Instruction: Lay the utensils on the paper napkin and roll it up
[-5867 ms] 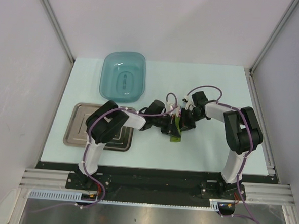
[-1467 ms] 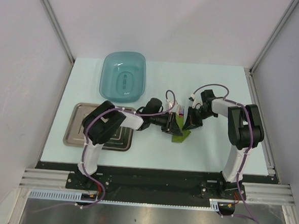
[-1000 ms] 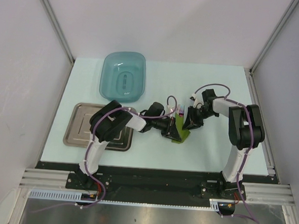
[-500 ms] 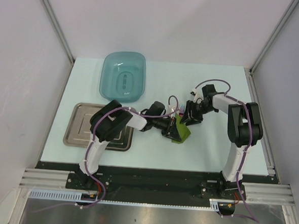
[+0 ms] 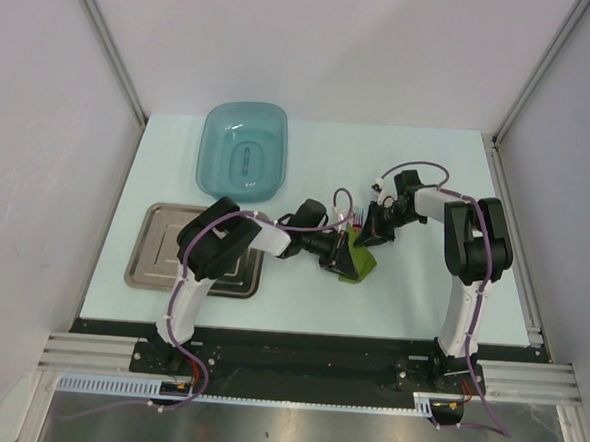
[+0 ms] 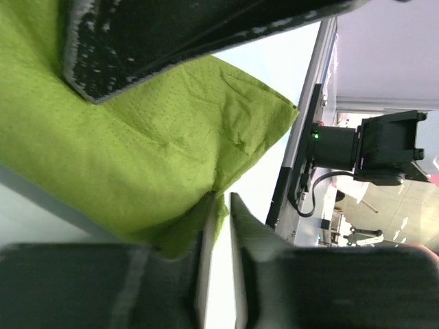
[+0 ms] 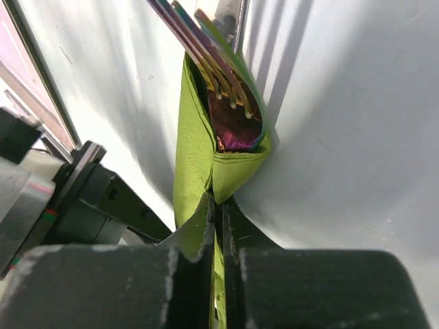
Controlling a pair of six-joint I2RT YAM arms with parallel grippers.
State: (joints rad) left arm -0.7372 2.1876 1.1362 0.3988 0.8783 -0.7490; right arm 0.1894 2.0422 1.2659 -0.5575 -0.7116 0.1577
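Napkin [image 5: 356, 269] lay folded around the cutlery [image 7: 232, 116] at the pale table's [image 5: 421, 289] middle.
Left gripper [image 6: 221, 209] was opening and right gripper [image 7: 218, 209] clamped a napkin fold; plain white walls [image 5: 335, 53] enclosed the table.

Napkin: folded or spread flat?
Folded. In the right wrist view the napkin wraps around the utensils, and the right end effector is shut on its doubled edge.

Teal basin [image 5: 243, 150] beyond steel tray [image 5: 153, 254]
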